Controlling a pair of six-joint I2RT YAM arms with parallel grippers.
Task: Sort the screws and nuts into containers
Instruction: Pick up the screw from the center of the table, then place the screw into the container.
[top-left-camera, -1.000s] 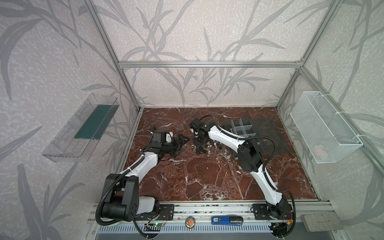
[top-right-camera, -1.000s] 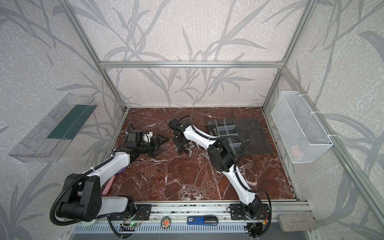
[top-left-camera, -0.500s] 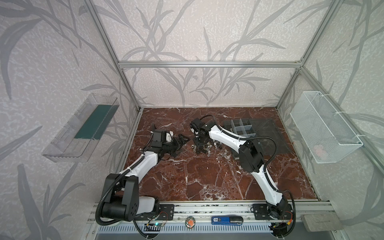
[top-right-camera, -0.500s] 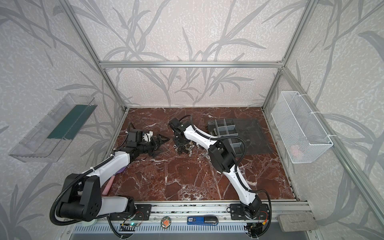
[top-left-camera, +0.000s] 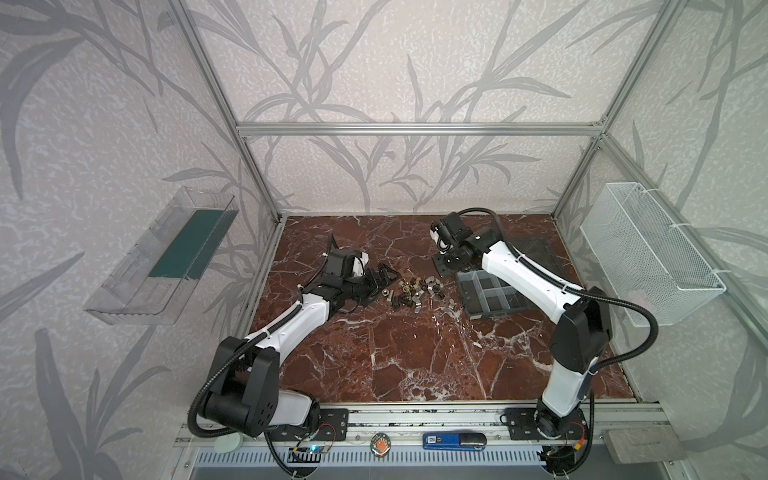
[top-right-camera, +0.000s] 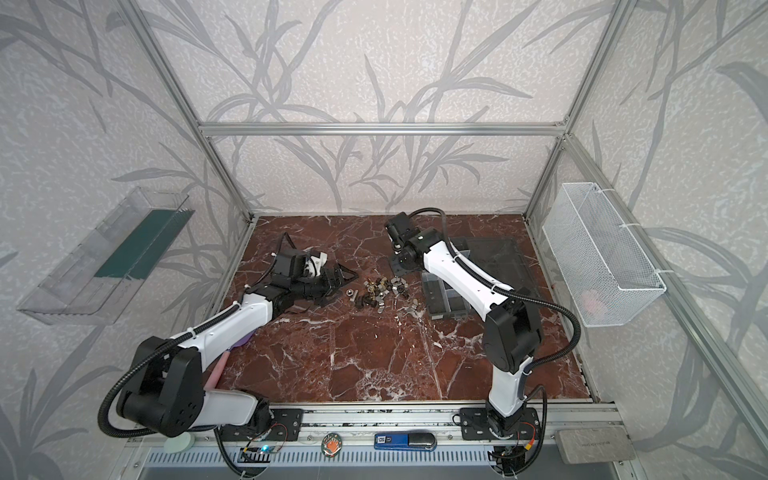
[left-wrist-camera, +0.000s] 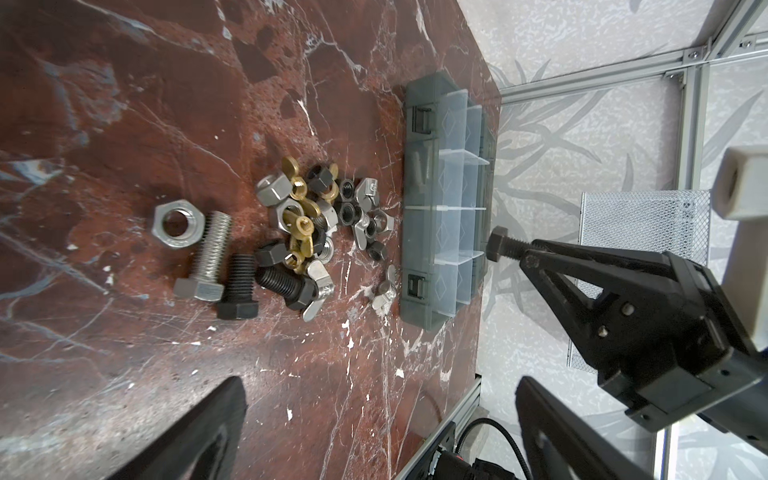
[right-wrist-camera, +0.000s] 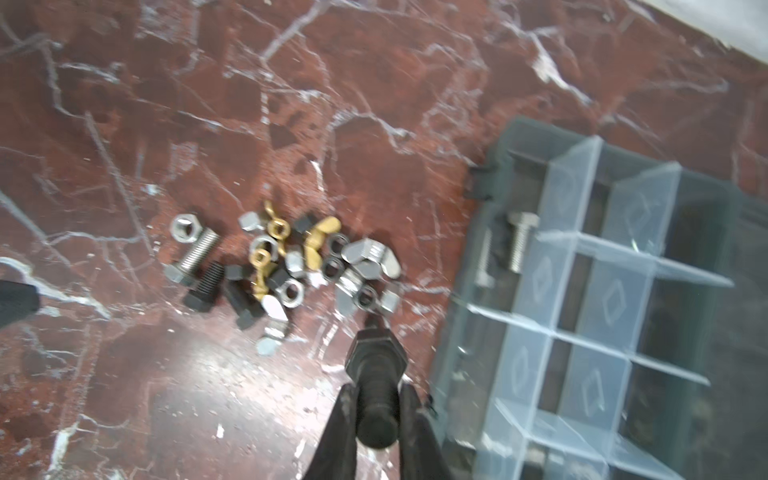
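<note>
The right end effector is clenched on the threaded shank of a black bolt, head foremost, clear of the table and just beside the organizer box, evidently for release into a compartment; two silver bolts lie in one compartment; the left end effector is spread wide and empty beside the loose pile, mid-table toward the far edge, apparently poised to pick.
</note>
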